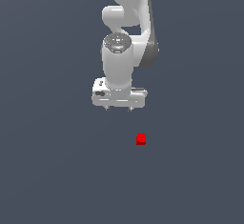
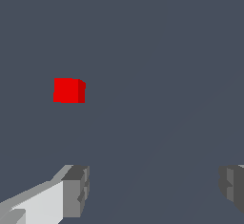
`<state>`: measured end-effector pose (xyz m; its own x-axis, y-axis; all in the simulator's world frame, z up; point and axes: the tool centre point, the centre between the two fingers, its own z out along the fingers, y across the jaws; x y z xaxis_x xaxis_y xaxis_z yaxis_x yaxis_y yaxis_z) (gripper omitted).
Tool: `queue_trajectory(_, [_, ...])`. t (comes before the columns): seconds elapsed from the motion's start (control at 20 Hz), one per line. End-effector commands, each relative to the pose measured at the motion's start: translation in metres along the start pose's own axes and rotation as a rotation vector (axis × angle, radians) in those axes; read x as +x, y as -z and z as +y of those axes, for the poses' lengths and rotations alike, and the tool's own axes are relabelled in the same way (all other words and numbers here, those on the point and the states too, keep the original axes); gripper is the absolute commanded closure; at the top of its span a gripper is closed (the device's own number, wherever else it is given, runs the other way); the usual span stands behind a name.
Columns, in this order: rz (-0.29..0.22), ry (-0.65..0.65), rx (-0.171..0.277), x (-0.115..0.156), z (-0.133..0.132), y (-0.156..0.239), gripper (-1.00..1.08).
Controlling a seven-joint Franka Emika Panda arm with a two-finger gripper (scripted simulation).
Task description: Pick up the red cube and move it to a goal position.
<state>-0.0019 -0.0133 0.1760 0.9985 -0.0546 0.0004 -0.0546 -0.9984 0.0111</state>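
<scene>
The red cube [image 1: 141,139] is a tiny bright red block lying on the flat grey surface, below and toward the exterior view's right of my gripper. My white gripper [image 1: 118,109] hangs from the arm and points down, apart from the cube and touching nothing. Its fingers are spread wide and nothing is between them. In the wrist view the cube [image 2: 69,90] lies ahead of the gripper [image 2: 152,189], off to the side of one finger [image 2: 76,192]. The other finger [image 2: 232,185] shows at the picture's edge.
The white arm [image 1: 126,32] rises out of the exterior view's upper edge. A plain dark grey surface [image 1: 52,170] fills everything else in both views.
</scene>
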Motion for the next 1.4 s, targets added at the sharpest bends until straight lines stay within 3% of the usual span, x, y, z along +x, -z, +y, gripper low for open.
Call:
queue_trajectory(0.0, [0.0,0.0,0.0,0.0,0.0,0.0,-0.92])
queue_trajectory(0.5, [0.0,-0.005,0.002,0.009,-0.018,-0.025,-0.92])
queue_trajectory(1.35, [-0.001,-0.024,0.01,0.053,-0.096,-0.132,-0.92])
